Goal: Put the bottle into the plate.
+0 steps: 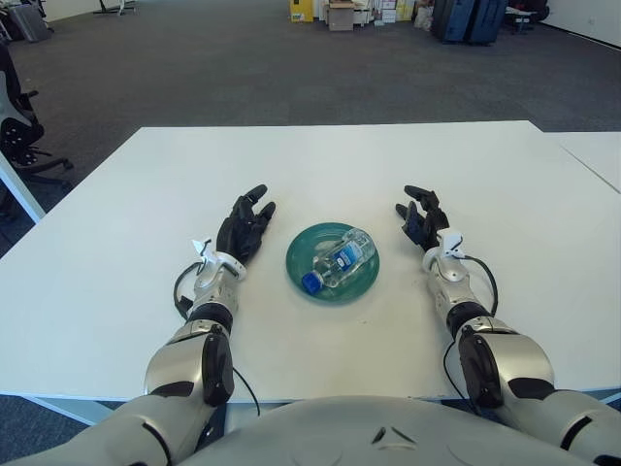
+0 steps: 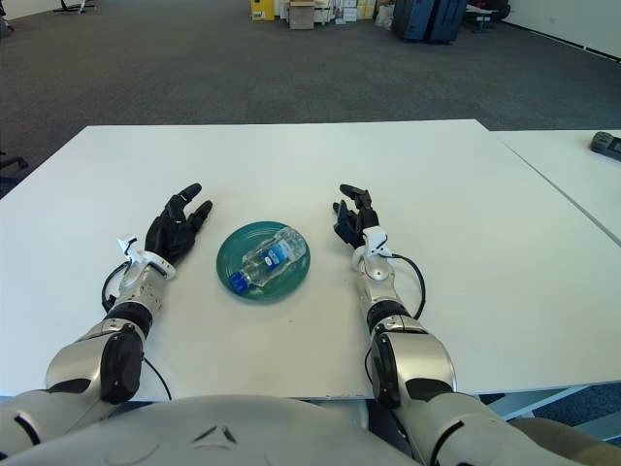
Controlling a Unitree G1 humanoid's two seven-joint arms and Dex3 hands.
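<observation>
A small clear plastic bottle (image 1: 338, 260) with a blue cap and blue label lies on its side inside a round green plate (image 1: 363, 277) in the middle of the white table. My left hand (image 1: 244, 226) shows just left of the plate, fingers spread and holding nothing. My right hand (image 1: 420, 217) shows just right of the plate, fingers relaxed and empty. Neither hand touches the bottle or the plate.
The white table (image 1: 330, 165) stretches wide beyond the plate. A second white table (image 2: 582, 165) adjoins on the right with a dark object (image 2: 606, 145) on it. Office chairs (image 1: 15, 116) stand off the left side, boxes and cases far back.
</observation>
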